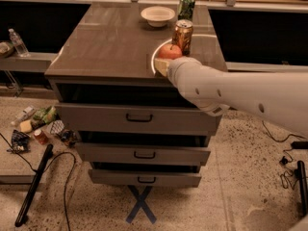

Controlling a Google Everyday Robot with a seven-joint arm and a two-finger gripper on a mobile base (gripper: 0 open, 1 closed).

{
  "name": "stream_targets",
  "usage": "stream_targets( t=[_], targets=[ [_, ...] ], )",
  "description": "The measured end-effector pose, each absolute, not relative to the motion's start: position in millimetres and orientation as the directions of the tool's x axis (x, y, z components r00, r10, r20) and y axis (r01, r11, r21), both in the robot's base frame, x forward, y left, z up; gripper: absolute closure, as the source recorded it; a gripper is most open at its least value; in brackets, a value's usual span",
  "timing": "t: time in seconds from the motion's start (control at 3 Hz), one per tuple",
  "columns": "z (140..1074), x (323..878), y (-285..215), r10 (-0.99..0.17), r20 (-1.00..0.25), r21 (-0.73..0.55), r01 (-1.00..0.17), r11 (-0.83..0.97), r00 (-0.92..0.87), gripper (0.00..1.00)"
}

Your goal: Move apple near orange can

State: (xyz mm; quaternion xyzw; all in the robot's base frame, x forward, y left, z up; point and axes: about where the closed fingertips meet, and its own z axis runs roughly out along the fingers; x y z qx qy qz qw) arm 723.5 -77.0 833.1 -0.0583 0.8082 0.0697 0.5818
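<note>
The gripper (162,65) is sitting over the front right part of the cabinet top (106,47), almost wholly hidden behind the white wrist of the arm (240,93) that is reaching in from the right. Only a pale yellowish edge of it is showing, so whether it is clasping anything or hanging loose cannot be told. The apple (170,51) is lying directly at the gripper's far side, seemingly against it, and just beside the orange can (183,35), at that can's front left; whether apple and can are touching cannot be told from this angle. The orange can is standing upright, the dark green can (186,6) is standing farther back near the rear edge, and a white bowl (157,16) is resting to the left of that one, well apart from the fruit. Judging by this layout, the task is nearing its end: the apple is already lying close to its target, and the step in hand looks like the placing or the letting go. The next move is calling for care rather than reach: the gripper should be freeing the apple, if it is holding it, and drawing away toward the front edge without nudging the fruit into the can or setting the round apple rolling.
</note>
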Motion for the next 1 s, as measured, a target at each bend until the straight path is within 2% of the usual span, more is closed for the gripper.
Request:
stream_targets(
  t=[0.33, 0.67, 1.0],
  targets=[
    [838, 721, -79, -0.043, -0.952, 0.005, -0.156, 0.988, -0.303, 0.20],
    [845, 717, -82, -0.071, -0.952, -0.028, -0.148, 0.989, -0.299, 0.00],
    [850, 708, -87, -0.092, -0.948, -0.046, -0.156, 0.987, -0.304, 0.00]
  ],
)
